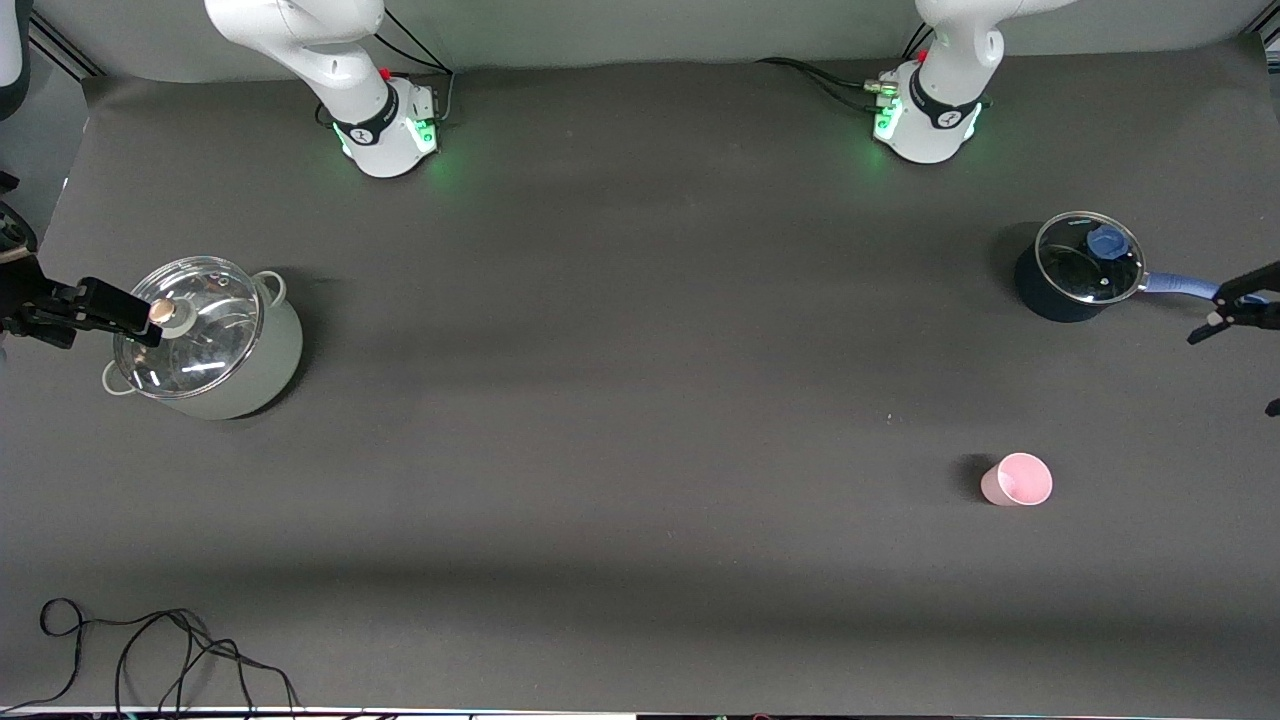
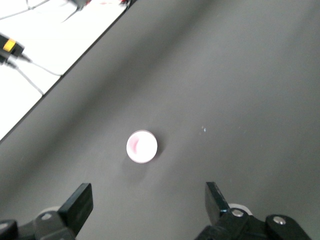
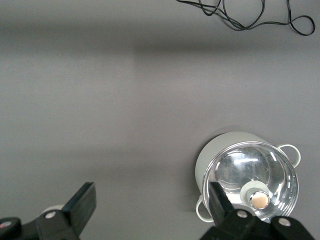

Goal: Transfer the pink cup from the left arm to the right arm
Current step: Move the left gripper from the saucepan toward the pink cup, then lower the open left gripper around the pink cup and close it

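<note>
Both end effectors gape above the dark table [image 1: 640, 330].

A dark grey mat [image 1: 620, 350] covers the table almost edge to edge, matte and softly banded by broad shadows. Green light glows on it along the robots' edge. At the corner nearest the front camera, toward the right arm's end, a black cable [image 1: 160, 650] lies looped (loosely tangled). A pale floor [image 2: 45, 45] shows past the mat's edge.
</note>
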{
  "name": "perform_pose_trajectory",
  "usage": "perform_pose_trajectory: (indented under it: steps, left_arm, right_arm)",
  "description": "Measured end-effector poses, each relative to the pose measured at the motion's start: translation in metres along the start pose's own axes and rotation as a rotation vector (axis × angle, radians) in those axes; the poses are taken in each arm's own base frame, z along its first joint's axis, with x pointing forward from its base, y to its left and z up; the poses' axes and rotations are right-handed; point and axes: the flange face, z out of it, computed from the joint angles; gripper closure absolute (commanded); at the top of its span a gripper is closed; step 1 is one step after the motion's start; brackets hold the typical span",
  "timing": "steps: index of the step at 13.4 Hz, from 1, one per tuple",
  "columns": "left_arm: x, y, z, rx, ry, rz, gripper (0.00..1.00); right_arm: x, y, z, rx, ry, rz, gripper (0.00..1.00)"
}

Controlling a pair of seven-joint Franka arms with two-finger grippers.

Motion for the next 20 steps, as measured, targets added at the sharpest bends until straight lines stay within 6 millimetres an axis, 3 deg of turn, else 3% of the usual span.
perform_pose_trajectory:
  steps: [5, 8, 11, 15, 20]
  left_arm:
    - [-0.069, -0.052, 0.05, -0.148, 0.215, 0.054, 0.0]
    - [-0.119, -0.077, 0.096, -0.24, 0.345, 0.108, 0.0]
    - [-0.155, -0.097, 0.151, -0.262, 0.461, 0.185, 0.0]
    - [-0.202, -0.114, 0.224, -0.246, 0.623, 0.29, 0.0]
    - [-0.249, -0.115, 0.313, -0.236, 0.752, 0.333, 0.0]
  right_arm:
    - [0.0, 0.0, 0.0, 0.0, 0.0, 0.0, 0.0]
    - [0.0, 0.0, 0.0, 0.0, 0.0, 0.0, 0.0]
    - [0.0, 0.0, 0.0, 0.0, -0.001, 0.0, 0.0]
    - [0.0, 0.0, 0.001, 0.0, -0.001, 0.0, 0.0]
    - [0.0, 0.0, 0.0, 0.0, -0.001, 0.0, 0.0]
